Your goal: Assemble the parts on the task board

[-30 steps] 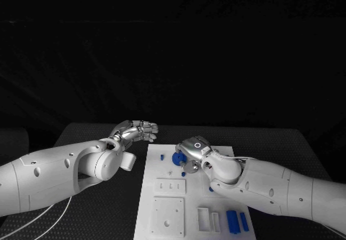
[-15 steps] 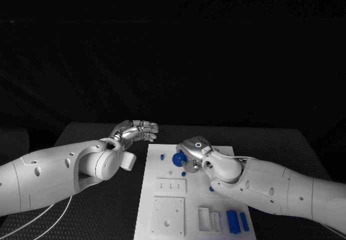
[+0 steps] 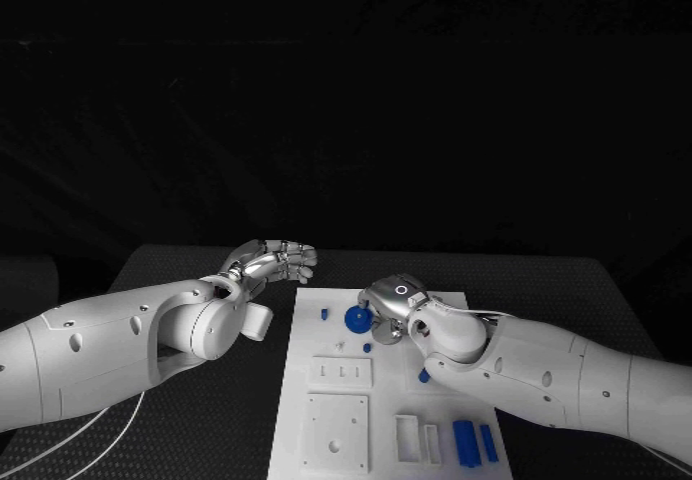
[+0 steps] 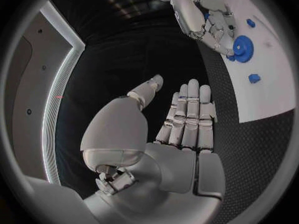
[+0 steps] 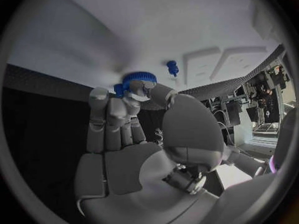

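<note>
A white task board [image 3: 335, 400] is lying at six o'clock on the black table [image 3: 577, 290]. The right hand [image 3: 392, 305] is beside a blue gear [image 3: 358, 319] on the board's far end. The left hand [image 3: 271, 262] is hovering released, fingers extended, at ten o'clock off the board.

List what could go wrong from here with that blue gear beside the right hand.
1. The right hand holds the blue gear only at the fingertips, so it could slip and fall onto the task board.
2. Small blue pegs stand close beside the gear; the fingers may knock them as the hand moves.
3. The left hand hovers off the board, open, so it likely cannot steady anything.
</note>
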`<control>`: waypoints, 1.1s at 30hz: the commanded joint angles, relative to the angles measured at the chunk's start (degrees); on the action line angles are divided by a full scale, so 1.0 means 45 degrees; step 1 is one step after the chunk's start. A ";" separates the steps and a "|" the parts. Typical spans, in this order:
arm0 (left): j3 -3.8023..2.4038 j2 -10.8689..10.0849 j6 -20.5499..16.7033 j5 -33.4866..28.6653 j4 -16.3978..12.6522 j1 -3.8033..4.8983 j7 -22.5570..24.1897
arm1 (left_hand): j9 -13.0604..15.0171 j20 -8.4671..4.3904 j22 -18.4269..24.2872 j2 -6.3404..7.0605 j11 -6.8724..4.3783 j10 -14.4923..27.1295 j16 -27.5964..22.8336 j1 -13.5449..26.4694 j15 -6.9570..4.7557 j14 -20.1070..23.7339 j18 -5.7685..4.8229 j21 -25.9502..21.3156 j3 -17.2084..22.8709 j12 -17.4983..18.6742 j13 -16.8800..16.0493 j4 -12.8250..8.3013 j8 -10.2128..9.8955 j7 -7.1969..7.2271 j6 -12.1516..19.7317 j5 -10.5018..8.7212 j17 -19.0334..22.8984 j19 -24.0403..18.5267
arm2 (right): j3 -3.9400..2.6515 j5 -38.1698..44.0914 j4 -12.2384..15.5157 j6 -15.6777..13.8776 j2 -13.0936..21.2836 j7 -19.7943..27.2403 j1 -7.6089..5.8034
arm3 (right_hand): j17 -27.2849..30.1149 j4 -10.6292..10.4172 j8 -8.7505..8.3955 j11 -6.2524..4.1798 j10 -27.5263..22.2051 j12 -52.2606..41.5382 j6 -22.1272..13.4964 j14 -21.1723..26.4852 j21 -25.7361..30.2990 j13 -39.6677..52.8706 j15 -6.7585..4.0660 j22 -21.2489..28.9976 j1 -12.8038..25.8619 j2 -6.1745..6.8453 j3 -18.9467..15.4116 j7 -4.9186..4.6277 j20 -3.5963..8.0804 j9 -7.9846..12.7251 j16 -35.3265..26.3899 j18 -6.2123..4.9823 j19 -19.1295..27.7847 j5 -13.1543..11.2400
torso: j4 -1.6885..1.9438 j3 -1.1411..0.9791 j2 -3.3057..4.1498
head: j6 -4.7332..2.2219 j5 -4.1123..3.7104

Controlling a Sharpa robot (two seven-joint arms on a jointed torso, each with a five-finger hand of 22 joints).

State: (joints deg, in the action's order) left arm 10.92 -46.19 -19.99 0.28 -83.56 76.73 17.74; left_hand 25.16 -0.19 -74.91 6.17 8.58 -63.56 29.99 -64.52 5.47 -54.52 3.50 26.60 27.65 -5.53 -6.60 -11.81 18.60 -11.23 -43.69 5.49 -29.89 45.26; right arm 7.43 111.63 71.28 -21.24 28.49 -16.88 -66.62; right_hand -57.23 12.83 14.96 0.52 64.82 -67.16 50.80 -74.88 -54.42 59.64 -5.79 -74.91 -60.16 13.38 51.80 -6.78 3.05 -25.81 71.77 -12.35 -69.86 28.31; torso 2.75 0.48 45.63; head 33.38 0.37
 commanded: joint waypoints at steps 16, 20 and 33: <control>-0.0011 -0.0008 0.0119 0.0029 0.0241 0.0027 0.0170 | 0.0021 0.0023 -0.0245 -0.0007 0.0024 -0.0018 -0.0079 0.0116 0.0042 0.0028 0.0167 0.0061 0.0016 0.0074 -0.0002 -0.0050 -0.0082 -0.0061 0.0031 0.0049 -0.0023 -0.0102 | -0.0346 -0.2610 0.1289 -0.2471 0.1593 0.1587 -0.0244 | -0.0068 -0.0095 0.0116 -0.0014 0.0074 0.0058 -0.0081 -0.0102 0.0009 0.0024 0.0015 -0.0182 0.0141 0.0269 0.0050 -0.0027 0.0020 0.0047 -0.0099 -0.0590 -0.0150 -0.0788 | -0.0065 -0.0053 -0.0028 | -0.0184 -0.0026; -0.0010 0.0012 0.0196 0.0027 0.0381 0.0026 0.0181 | 0.0024 0.0022 -0.0244 -0.0006 0.0020 -0.0027 -0.0080 0.0112 0.0041 0.0028 0.0168 0.0062 0.0022 0.0074 -0.0005 -0.0060 -0.0078 -0.0058 0.0024 0.0049 -0.0025 -0.0104 | -0.0597 -0.4074 0.1610 -0.2235 0.2093 0.2305 -0.0417 | -0.0087 -0.0300 0.0187 0.0067 0.0055 0.0052 0.0002 -0.0110 0.0034 0.0039 0.0084 -0.0169 0.0106 0.0447 -0.0237 -0.0116 0.0064 0.0028 -0.0115 -0.0590 -0.0165 -0.1807 | -0.0145 -0.0096 -0.0064 | -0.0269 -0.0023; -0.0003 0.0185 0.0733 0.0301 0.1045 0.0011 0.0273 | 0.0118 0.0019 -0.0246 -0.0095 -0.0216 -0.0595 -0.0082 0.0183 0.0034 0.0007 0.0163 0.0112 0.0079 -0.0129 -0.0162 -0.0189 0.0069 0.0055 -0.0260 0.0031 -0.0075 -0.0134 | -0.0736 -0.8604 0.1057 -0.0553 0.3874 0.5079 -0.0719 | -0.0160 -0.0427 0.0301 0.0193 -0.0290 0.0022 0.0132 0.0022 0.0142 0.0136 0.0197 -0.0203 0.0237 0.0531 -0.2087 -0.0252 0.0048 0.0015 -0.0224 -0.0590 0.0061 -0.5622 | -0.0546 -0.0235 -0.0278 | -0.0341 0.0047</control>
State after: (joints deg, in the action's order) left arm 10.94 -45.57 -18.92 0.51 -79.02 76.73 17.94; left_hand 25.64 0.01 -74.93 5.81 7.57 -65.83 29.99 -64.15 5.46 -54.53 3.07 26.83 28.09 -5.87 -7.28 -12.27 18.60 -10.87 -44.47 5.49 -30.14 45.06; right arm 4.12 80.39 76.35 -26.97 45.79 0.17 -69.89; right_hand -57.89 10.85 16.25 1.09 64.31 -67.16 50.46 -75.12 -54.12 60.21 -4.98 -74.91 -59.44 15.69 42.92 -6.93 3.32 -25.72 70.95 -12.25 -69.98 3.31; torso 0.86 -0.37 44.66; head 31.89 0.54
